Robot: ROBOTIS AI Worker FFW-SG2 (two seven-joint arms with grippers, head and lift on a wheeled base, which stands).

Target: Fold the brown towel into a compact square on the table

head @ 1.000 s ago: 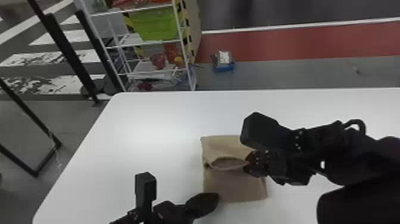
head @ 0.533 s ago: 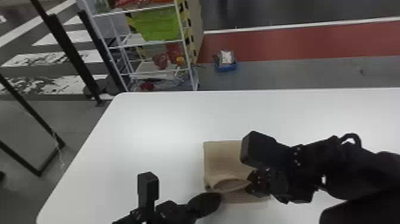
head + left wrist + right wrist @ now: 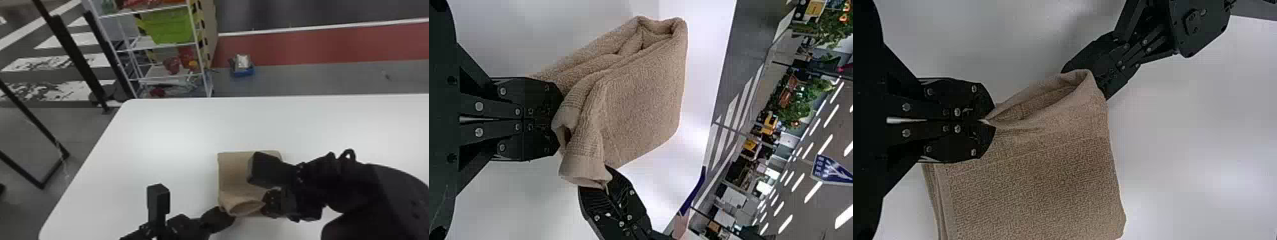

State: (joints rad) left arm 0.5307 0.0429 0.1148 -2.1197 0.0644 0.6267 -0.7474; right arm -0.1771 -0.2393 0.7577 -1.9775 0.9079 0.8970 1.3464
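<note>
A white table (image 3: pixel 166 143) spreads across the middle and bottom of the head view, its far left corner rounded. Past its far edge, a red strip of floor (image 3: pixel 319 48) crosses the upper right of the frame. A white wire rack (image 3: pixel 202 63) stands at upper left, and black metal posts (image 3: pixel 76 60) slant down beside it. The black right arm (image 3: pixel 351 188) comes in from the lower right, and the left arm (image 3: pixel 188 225) from the bottom edge, left of centre. Between them, at lower centre, the brown towel (image 3: pixel 233 178) is on the table, folded in layers into a rough square, its near edge bunched up into an open hollow. On the rack is a bright green bin (image 3: pixel 172 28). The right gripper (image 3: pixel 267 201) is closed on the towel, pinching that edge at the right end of the hollow; the left gripper (image 3: pixel 227 214) is closed on it as well, at the hollow's left end, and the right wrist view shows its tips touching the cloth. On the grey floor at upper centre sits a small blue tray (image 3: pixel 243 71) with something pale in it.
</note>
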